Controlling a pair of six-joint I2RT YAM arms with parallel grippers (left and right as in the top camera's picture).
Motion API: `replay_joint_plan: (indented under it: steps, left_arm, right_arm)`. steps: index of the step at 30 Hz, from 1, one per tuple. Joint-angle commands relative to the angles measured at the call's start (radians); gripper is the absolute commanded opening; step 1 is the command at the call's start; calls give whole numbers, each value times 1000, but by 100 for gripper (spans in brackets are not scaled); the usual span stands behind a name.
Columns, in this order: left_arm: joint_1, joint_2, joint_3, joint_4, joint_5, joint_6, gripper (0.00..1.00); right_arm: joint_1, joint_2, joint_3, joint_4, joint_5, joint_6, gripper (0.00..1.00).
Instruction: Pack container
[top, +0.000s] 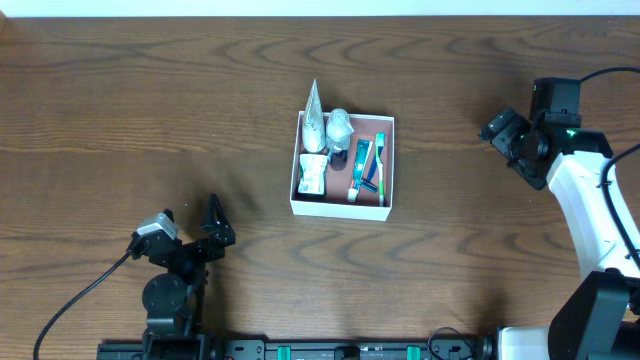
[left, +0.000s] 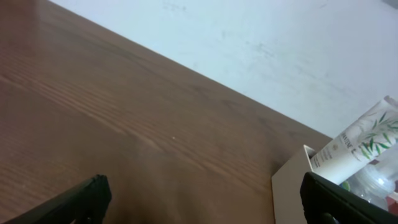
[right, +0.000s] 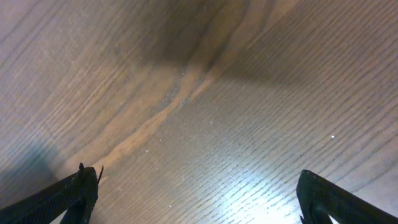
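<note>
Container (top: 338, 210) holds a white tube (top: 314, 118) pointing past its far wall, bottle (top: 340, 125), sachet (top: 311, 176) and toothbrushes (top: 365, 170); my left pincer (left: 205, 194) and right pincer (right: 196, 190) both stand released.

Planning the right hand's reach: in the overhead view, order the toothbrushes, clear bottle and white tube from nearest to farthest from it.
1. Toothbrushes, right half of box, nearest the right hand.
2. Clear bottle, back middle.
3. White tube, back-left corner.
</note>
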Motion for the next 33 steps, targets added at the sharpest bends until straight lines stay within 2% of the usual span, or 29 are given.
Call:
replay_joint_plan:
  steps: [1, 5, 33]
  left_arm:
    - [6, -31, -23, -35, -9, 63, 98]
    - [6, -40, -23, -39, 5, 132, 98]
    - [3, -24, -23, -37, 3, 132, 98]
  right_arm:
    - [0, 7, 5, -1, 4, 8, 99]
    - [0, 7, 5, -1, 4, 8, 99]
    - [0, 7, 5, -1, 4, 8, 99]
